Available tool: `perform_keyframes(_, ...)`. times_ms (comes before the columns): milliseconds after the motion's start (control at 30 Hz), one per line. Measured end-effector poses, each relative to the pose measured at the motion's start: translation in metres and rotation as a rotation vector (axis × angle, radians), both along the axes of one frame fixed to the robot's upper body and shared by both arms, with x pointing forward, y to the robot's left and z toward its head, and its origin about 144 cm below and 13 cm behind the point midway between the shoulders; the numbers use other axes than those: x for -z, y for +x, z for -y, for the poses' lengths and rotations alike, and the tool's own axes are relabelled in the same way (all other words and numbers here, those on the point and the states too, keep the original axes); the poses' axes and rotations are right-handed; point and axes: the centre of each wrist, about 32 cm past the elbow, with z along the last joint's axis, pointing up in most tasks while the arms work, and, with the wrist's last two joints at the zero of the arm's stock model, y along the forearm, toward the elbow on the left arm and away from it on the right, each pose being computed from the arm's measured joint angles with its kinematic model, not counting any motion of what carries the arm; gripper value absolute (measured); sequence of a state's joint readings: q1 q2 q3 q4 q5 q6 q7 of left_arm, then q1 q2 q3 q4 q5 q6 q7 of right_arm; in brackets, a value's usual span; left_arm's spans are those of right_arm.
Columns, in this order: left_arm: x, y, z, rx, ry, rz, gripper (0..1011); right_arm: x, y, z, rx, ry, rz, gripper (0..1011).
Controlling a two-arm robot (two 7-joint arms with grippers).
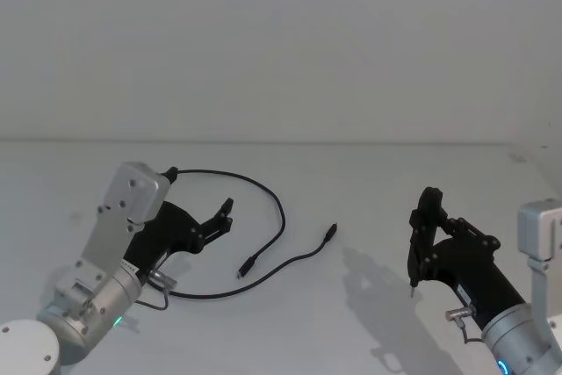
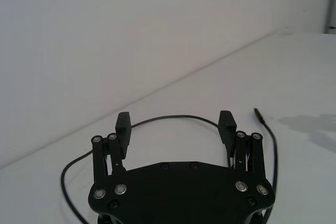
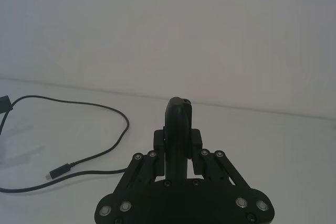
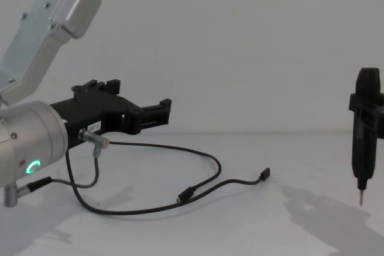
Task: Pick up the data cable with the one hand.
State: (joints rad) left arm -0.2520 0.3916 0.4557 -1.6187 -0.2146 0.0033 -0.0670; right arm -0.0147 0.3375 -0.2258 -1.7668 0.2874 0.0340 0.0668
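Clearly the approach step: the left gripper (image 1: pixel 224 219) hovers with fingers wide and nothing between them. The black cable (image 1: pixel 279 208) arcs just beyond the fingertips. Next, lower until 1 strand sits between them, then close. The right gripper (image 1: pixel 429 208), fingers narrow, waits well apart.

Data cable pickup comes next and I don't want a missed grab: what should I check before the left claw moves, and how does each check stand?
1. Left claw open: ok, fingers wide apart.
2. Left claw empty: ok.
3. Data cable ahead of the gap: ok, its arc runs just past the fingertips.
4. Claw down at cable height: not ok, the chest view shows it above the cable.
5. Cable free of the arm's grey wire: cannot tell.
6. Right claw out of the way: ok, shut, far off to the right.
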Motion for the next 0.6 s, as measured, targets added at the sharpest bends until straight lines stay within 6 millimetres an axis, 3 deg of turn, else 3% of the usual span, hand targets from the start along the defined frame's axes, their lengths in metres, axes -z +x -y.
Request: perform_keyframes(600, -0.01, 0.016, -0.004, 0.214, 0.028, -0.129, 1001, 0.0, 0.0, 0.0, 0.0, 0.0, 0.0, 279)
